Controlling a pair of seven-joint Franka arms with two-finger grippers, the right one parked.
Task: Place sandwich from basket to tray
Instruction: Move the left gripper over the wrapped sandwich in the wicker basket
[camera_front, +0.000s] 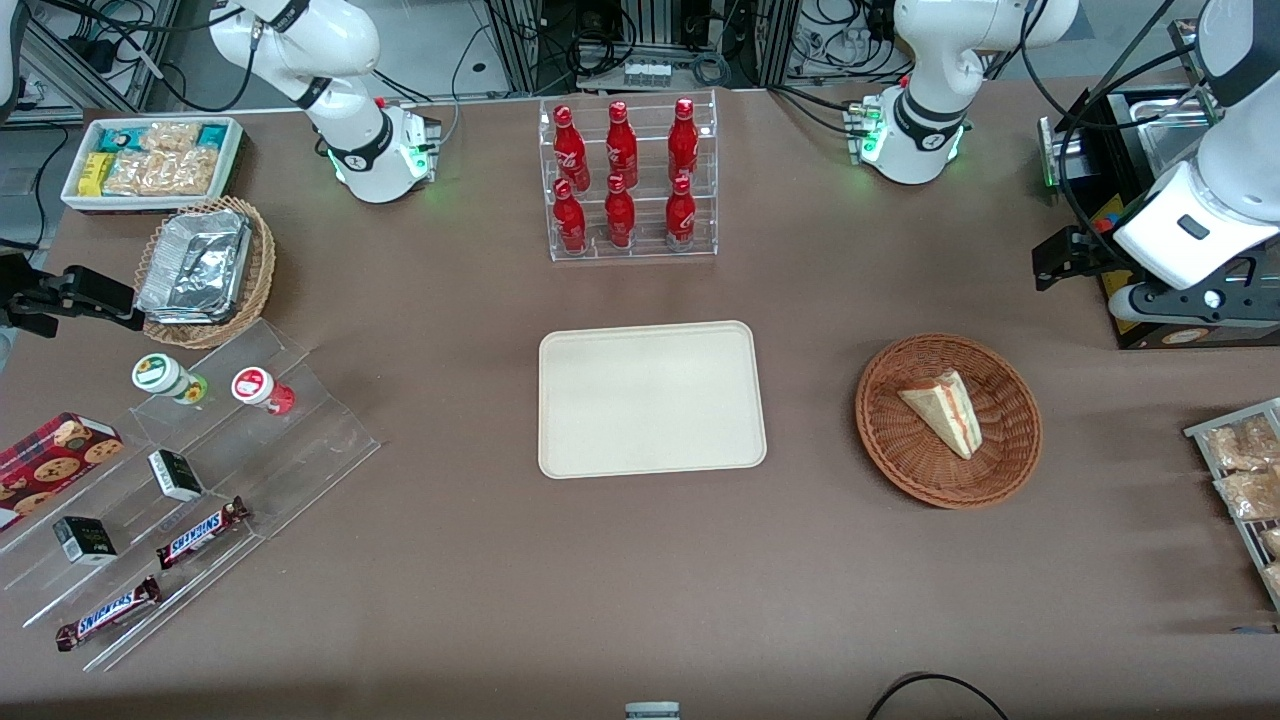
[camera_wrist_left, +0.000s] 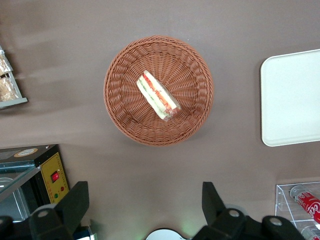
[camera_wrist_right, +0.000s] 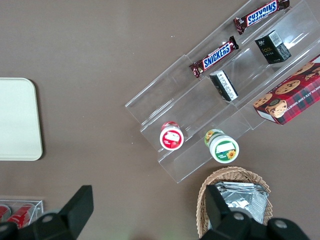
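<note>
The sandwich (camera_front: 945, 408), a pale wedge with red and green filling, lies in the round reddish-brown basket (camera_front: 900, 460) toward the working arm's end of the table. The cream tray (camera_front: 650, 400) sits bare at the table's middle, beside the basket. My gripper (camera_front: 1050, 262) hangs high over the table, farther from the front camera than the basket and apart from it. In the left wrist view the gripper (camera_wrist_left: 144, 202) is open with nothing between its fingers, and the sandwich (camera_wrist_left: 157, 96), basket (camera_wrist_left: 120, 100) and tray (camera_wrist_left: 292, 100) show below it.
A clear rack of red bottles (camera_front: 628, 180) stands farther from the front camera than the tray. A black appliance (camera_front: 1150, 150) and a wire rack of snack bags (camera_front: 1245, 480) flank the basket. An acrylic candy stand (camera_front: 180, 470) and a tan foil-filled basket (camera_front: 205, 270) lie toward the parked arm's end.
</note>
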